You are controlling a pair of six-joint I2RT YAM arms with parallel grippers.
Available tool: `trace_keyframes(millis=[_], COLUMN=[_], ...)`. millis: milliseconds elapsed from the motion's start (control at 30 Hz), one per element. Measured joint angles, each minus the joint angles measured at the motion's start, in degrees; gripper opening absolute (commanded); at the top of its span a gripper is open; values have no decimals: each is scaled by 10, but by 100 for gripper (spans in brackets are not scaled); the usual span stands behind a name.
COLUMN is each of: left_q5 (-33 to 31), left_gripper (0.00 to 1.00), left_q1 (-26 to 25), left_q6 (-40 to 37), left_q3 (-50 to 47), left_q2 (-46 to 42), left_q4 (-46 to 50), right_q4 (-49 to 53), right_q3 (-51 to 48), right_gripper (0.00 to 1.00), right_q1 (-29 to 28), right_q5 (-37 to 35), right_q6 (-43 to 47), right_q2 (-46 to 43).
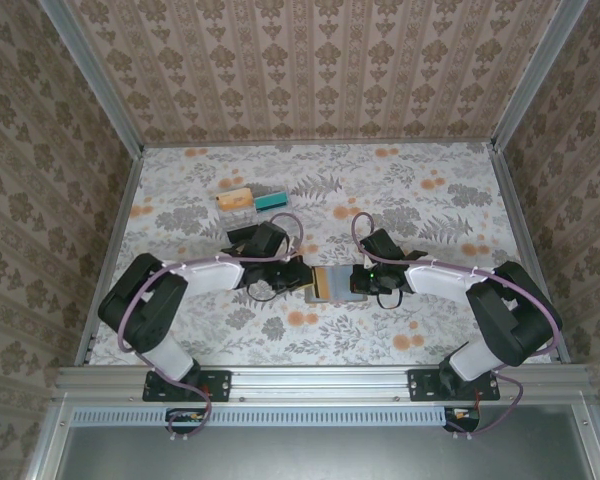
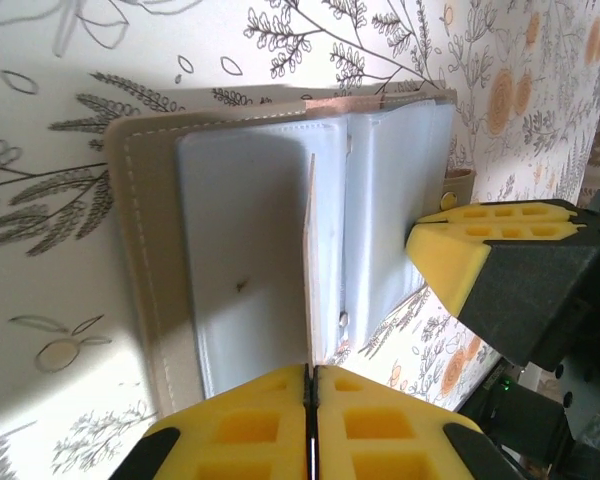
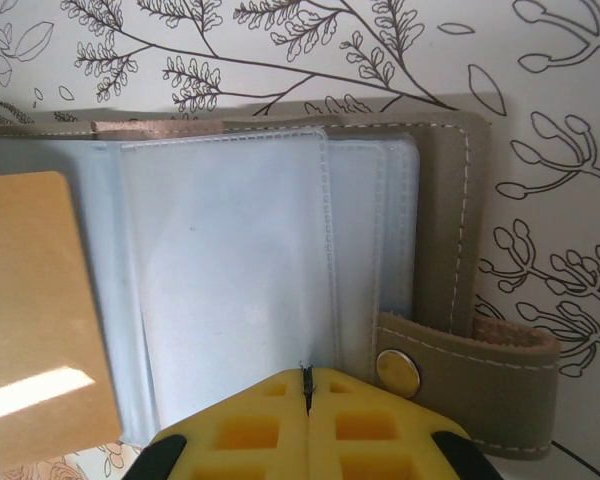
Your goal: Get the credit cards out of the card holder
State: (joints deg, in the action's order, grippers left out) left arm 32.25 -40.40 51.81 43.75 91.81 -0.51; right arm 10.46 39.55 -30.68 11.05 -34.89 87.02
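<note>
The card holder point(image 1: 344, 292) lies open on the floral table between both arms, its bluish-grey sleeves point(image 2: 240, 240) facing up and its snap tab point(image 3: 460, 360) at the right side. My left gripper point(image 2: 311, 370) is shut on a tan credit card point(image 3: 35, 310), which stands on edge over the holder's middle and looks like a thin line point(image 2: 309, 250) in the left wrist view. My right gripper point(image 3: 305, 372) is shut, its tips resting on the right panel's sleeve point(image 3: 230, 260) beside the snap. One of its yellow fingers point(image 2: 465, 250) shows at the holder's far edge.
A clear plastic tray point(image 1: 242, 200) holding an orange card and a teal one sits at the back left of the table. Patterned walls and metal rails point(image 1: 110, 250) close in the table on three sides.
</note>
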Motion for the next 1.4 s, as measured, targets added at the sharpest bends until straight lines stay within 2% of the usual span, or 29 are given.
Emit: trace_keyframes(millis=[100,200,267,333,467,533,633,733,767,1000,1200,1400], left_q5=[-5,-13,-23,-37,-72,-98,-151,-220,-243,-397,-489,-556], left_gripper=[10,9,8,6,4,1,0,0,0,0,0,0], left_q1=[2,6,11,18,38,54,72,80,80,82,82,82], left_q6=[-15,-36,-56,-80,-140,-179,-241,-311,-336,-540,-719,-882], left_q3=[3,16,31,55,112,148,201,245,255,289,316,316], left_q2=[-21,-40,-54,-69,-100,-116,-131,-140,-143,-162,-145,-102], left_q4=[32,77,114,159,248,300,371,426,438,477,471,421], right_q4=[0,3,12,20,38,42,46,49,50,58,66,80], right_q3=[0,3,7,16,36,46,57,68,70,80,92,98], right_gripper=[8,14,21,33,43,59,74,97,100,100,100,100], right_q1=[0,0,0,0,0,0,1,2,3,6,14,17], right_q5=[0,-1,-1,-3,-6,-7,-13,-18,-19,-26,-37,-43], right_q6=[0,1,1,5,9,15,21,25,26,35,37,43], right_q2=[0,0,-2,-10,-41,-66,-108,-139,-146,-185,-198,-198])
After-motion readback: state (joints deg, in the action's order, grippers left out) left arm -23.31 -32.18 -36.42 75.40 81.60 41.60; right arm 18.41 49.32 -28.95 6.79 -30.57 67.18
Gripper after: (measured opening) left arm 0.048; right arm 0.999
